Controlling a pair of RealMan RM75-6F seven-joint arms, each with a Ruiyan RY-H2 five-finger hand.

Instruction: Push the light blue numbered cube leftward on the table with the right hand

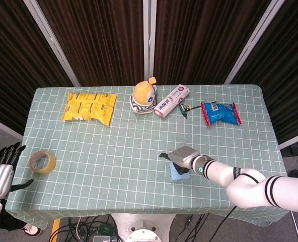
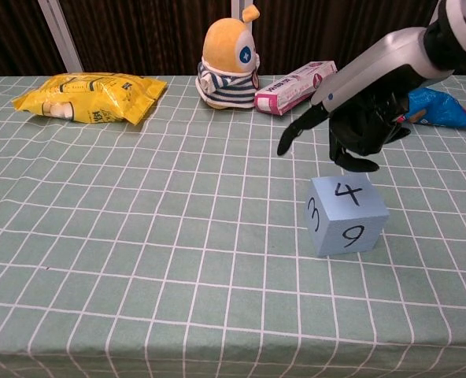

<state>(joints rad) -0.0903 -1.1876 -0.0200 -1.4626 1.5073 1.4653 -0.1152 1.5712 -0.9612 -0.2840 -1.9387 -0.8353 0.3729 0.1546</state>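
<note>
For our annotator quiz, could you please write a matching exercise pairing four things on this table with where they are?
Things:
1. light blue numbered cube
2. yellow snack bag
3. tape roll
4. blue snack bag

Places:
A. far left of the table
B. far right of the table
C. just below the right hand
D. near left edge

Pairs: 1-C, 2-A, 3-D, 4-B
</note>
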